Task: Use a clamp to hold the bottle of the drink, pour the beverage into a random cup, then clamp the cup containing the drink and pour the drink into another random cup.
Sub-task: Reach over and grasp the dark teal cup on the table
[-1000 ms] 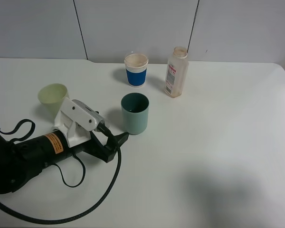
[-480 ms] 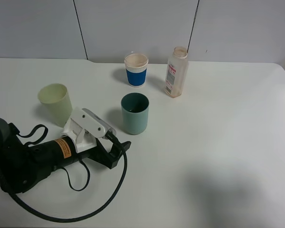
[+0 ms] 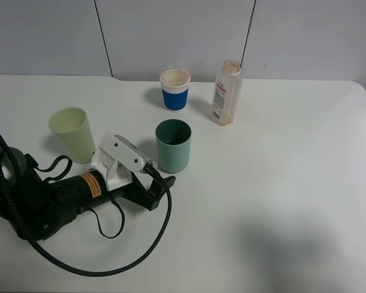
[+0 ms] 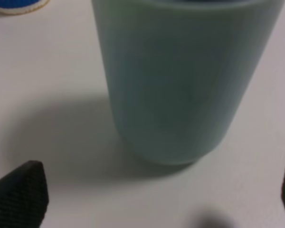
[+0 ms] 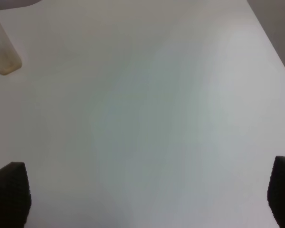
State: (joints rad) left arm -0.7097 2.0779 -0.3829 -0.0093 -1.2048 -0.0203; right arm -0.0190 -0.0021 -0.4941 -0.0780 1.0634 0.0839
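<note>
Far left on the table, the pale green cup stands upright. One second ago the white wrist housing overlapped its lower right side; the housing now sits clear of it, and the cup itself has not shifted.

The left arm lies low over the table, black cable looped in front of it. Over the past second it has travelled rightward and slightly downward. The left pincer now sits just beside the base of the teal cup, on its near-left side, closer than in either earlier frame. In the left wrist view the left pincer is spread wide: one fingertip shows at one lower corner and the other at the opposite edge. The teal cup fills the view ahead of them, upright, touching neither. It is not gripped.

Behind the teal cup, the blue cup with its white rim stands upright, unmoved. To its right the bottle stands upright, uncapped, near the back of the table, position unchanged.

The right arm is outside the high view. Its wrist view shows the right pincer spread wide over bare table, holding nothing, with the bottle base well apart at a far corner.
</note>
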